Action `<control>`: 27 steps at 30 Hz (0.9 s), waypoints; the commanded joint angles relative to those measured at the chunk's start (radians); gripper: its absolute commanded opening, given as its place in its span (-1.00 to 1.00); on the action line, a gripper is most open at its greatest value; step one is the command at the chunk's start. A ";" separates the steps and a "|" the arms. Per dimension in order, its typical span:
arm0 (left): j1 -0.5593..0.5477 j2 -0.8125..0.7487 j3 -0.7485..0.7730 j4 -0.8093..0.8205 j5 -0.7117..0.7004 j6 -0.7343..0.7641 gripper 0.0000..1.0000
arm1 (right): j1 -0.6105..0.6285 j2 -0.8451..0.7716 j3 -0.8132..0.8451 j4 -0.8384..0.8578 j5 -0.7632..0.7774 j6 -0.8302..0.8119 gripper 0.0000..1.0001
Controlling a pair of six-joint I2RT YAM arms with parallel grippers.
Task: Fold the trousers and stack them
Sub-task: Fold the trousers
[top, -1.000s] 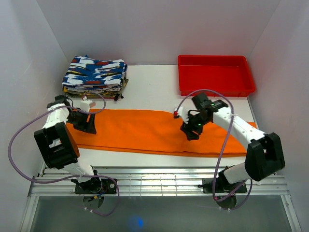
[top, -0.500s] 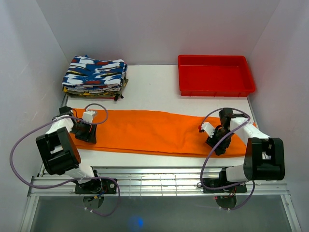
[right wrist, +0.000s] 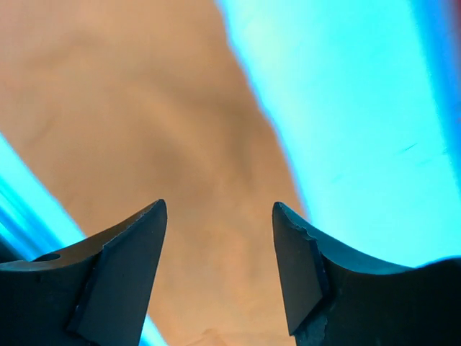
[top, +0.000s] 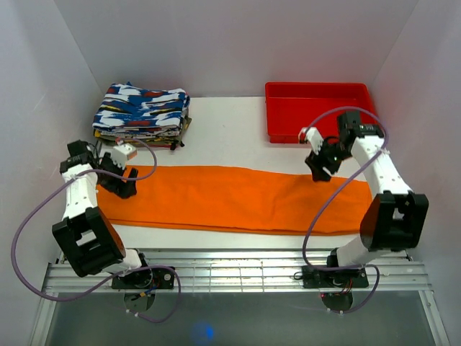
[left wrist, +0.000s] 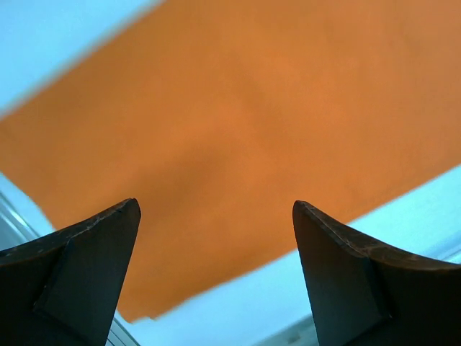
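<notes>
Both hands were released and empty. My left hand (top: 119,184) hung with its fingers spread wide, and my right hand (top: 319,167) had its jaws apart. Below them the trousers (top: 230,198) lay flat on the bench (top: 230,133), long axis running 9 to 3 o'clock. The left hand sat over the 9 o'clock end. The right hand sat toward the 3 o'clock end, at the 12 o'clock edge. Each arm was nearer its own end, so I judged the coming fold would carry one end toward the other along that axis.
</notes>
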 commanded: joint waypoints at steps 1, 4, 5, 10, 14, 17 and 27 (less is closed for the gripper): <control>-0.037 -0.069 0.110 0.044 0.235 -0.048 0.96 | 0.010 0.161 0.198 -0.022 -0.194 0.127 0.33; -0.038 -0.076 0.159 0.153 0.309 -0.161 0.96 | 0.044 0.321 0.356 -0.039 -0.220 0.187 0.29; -0.038 -0.096 0.156 0.246 0.320 -0.257 0.96 | 0.053 0.355 0.409 -0.040 -0.224 0.202 0.24; -0.043 -0.138 0.164 0.423 0.352 -0.445 0.96 | 0.134 0.524 0.448 -0.010 -0.209 0.230 0.11; -0.077 -0.083 0.244 0.295 0.337 -0.396 0.96 | 0.190 0.568 0.395 0.065 -0.188 0.250 0.10; -0.081 -0.052 0.265 0.236 0.325 -0.404 0.96 | 0.217 0.578 0.344 0.104 -0.174 0.257 0.03; -0.228 -0.046 0.221 0.260 0.193 -0.591 0.96 | 0.352 0.321 0.065 0.308 -0.039 0.256 -0.84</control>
